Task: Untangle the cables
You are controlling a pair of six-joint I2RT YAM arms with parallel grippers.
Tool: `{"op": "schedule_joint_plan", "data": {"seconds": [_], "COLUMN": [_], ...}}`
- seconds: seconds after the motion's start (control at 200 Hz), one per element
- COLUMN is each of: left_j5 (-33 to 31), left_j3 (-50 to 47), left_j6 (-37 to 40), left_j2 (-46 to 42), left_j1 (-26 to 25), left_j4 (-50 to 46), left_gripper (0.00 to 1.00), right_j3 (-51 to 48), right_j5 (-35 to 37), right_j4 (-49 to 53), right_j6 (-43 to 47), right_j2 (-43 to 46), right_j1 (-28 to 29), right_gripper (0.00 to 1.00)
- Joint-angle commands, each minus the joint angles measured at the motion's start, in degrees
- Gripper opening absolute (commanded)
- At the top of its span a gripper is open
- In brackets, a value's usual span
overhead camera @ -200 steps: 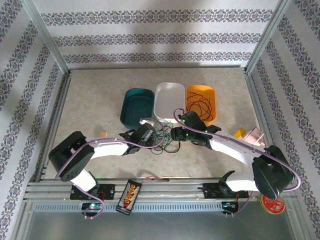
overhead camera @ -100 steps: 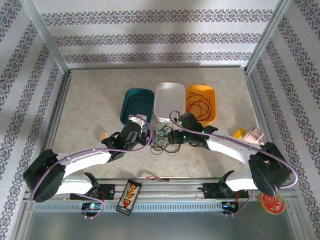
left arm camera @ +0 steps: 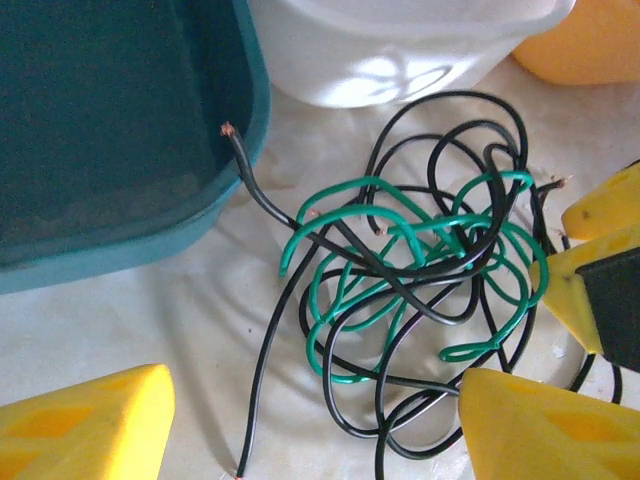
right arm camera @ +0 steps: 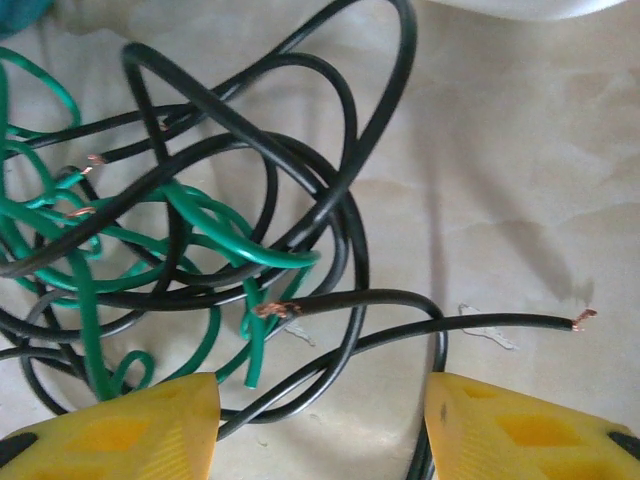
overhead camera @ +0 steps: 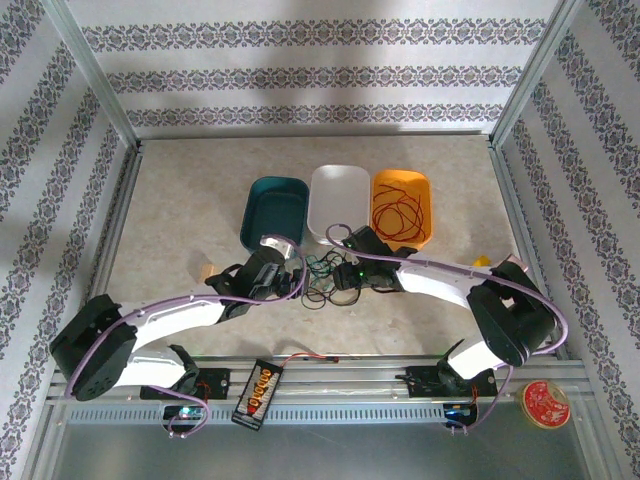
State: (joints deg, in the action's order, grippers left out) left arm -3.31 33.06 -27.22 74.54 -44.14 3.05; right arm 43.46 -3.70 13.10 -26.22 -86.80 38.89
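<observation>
Cables point(left arm camera: 430, 245) lie tangled beside the teal tray point(left arm camera: 120, 230)

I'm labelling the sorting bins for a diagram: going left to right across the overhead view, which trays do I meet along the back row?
Teal tray → white tray → orange tray, which holds the red cables.

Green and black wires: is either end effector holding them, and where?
Nothing is held: the left end effector and right end effector stand open over the loose thin green and black wires.
</observation>
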Motion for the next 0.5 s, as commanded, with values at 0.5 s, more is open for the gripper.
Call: {"op": "schedule_joint_plan", "data": {"seconds": [0.5], "left_j5": [-3.56], "left_j3": [8.50], "left_j6": [-0.72], "left_j2": [14.07], "left_j1": [-0.68], "left_j4": [1.35], "left_gripper": [0.71], "right_j3": [-2.56], "right_j5": [10.66], "right_j4": [4.23], "right_j6": [-3.90], "right_j2": [6.26], "right_j1": [-1.12], "right_gripper": [0.55]}}
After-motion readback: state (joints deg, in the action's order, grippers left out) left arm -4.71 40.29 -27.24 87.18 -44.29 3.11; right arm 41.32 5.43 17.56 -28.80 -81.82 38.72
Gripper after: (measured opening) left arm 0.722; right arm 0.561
